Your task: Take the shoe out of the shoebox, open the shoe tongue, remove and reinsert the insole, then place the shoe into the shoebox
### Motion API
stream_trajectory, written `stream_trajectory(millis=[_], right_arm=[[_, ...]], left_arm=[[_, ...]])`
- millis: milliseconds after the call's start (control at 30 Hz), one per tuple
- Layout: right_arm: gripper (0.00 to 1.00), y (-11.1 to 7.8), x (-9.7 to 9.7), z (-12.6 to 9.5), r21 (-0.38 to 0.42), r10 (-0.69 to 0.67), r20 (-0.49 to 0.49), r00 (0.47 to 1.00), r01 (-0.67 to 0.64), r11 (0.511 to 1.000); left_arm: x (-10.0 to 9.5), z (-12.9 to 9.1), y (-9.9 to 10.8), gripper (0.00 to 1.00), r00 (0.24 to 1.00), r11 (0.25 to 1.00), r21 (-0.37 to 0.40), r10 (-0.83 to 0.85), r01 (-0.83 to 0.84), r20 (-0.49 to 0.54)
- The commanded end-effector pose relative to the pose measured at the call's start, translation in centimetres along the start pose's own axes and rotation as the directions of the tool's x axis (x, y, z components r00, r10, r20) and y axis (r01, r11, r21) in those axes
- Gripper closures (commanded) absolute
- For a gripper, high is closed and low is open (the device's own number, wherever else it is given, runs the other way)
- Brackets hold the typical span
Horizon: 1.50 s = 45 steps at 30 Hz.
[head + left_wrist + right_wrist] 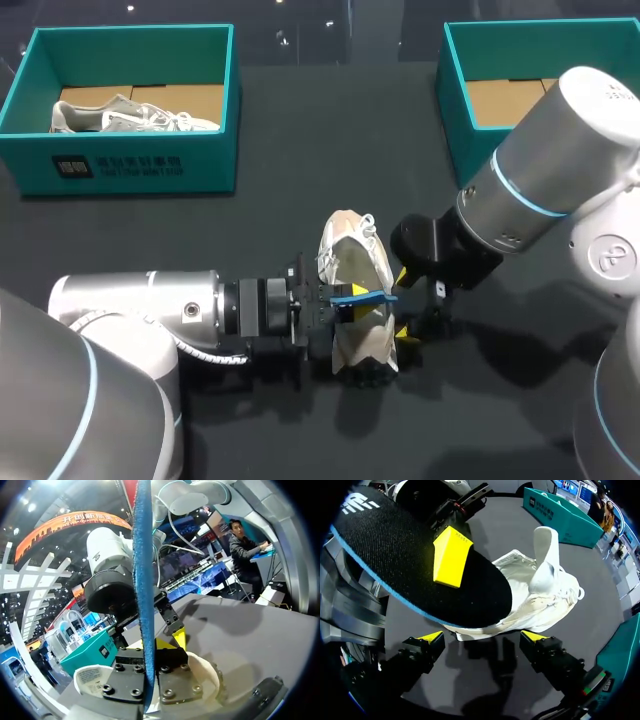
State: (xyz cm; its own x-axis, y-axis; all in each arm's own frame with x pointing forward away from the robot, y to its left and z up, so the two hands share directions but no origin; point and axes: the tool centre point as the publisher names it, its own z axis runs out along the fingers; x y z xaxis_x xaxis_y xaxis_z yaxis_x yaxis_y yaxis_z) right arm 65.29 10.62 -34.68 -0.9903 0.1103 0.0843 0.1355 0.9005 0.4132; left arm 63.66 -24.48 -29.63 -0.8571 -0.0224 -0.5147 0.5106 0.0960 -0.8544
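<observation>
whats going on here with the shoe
The left hand is shut on the insole, holding it on edge over the white shoe, which lies on the table between the arms, tongue standing up. The right hand is open at the shoe's side. A second shoe sits in the left shoebox.

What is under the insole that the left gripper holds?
The white shoe lies beneath the insole, its tongue raised. The insole, clamped in the left gripper, hides part of the shoe and its inside.
</observation>
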Motion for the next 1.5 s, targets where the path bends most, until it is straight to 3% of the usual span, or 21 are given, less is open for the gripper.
stream_trajectory(millis=[33,1500], right_arm=[[0.0,0.0,0.1,0.1,0.0,0.0,0.003,1.0,0.0,1.0],[0.0,0.0,0.1,0.1,0.0,0.0,0.003,1.0,0.0,1.0]], left_arm=[[-0.1,0.3,0.6,1.0,1.0,1.0,0.001,0.015,-0.015,-0.006],[-0.5,0.7,4.5,1.0,0.976,0.977,-0.02,0.212,-0.213,-0.059]])
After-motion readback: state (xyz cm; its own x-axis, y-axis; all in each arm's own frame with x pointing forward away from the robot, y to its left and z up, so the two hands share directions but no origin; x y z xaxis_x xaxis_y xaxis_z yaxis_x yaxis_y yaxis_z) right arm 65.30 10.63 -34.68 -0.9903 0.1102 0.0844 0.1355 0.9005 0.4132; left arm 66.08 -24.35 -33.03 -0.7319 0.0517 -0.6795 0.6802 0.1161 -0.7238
